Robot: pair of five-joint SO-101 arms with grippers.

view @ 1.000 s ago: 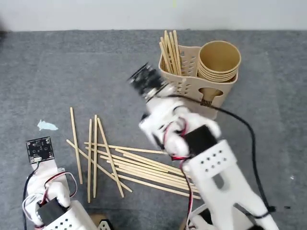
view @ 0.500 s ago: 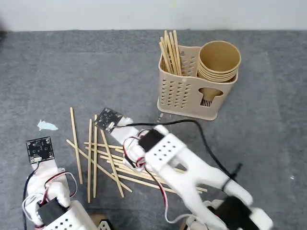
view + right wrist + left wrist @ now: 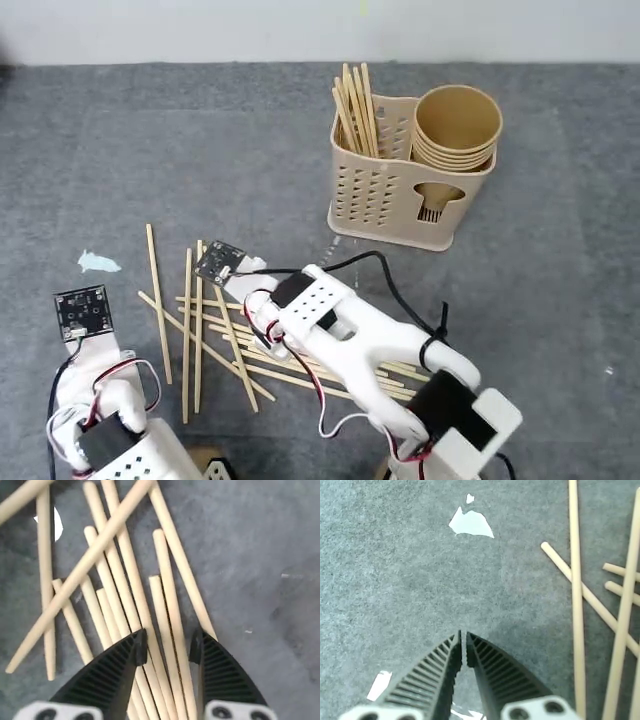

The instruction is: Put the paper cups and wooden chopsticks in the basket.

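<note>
Right end effector (image 3: 167,642) is straddling loose wooden chopsticks (image 3: 170,605) out front of the basket (image 3: 385,195), spread apart, probably lining up a grab, while the left end effector (image 3: 464,637) is idling pinched together.

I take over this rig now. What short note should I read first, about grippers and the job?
Left gripper: shut, empty, over bare table.
Right gripper: open, low over the loose chopsticks, straddling a few.
Done: paper cups stacked in the basket, bundle of chopsticks standing in its other compartment.
Left: the loose chopsticks on the table.
</note>
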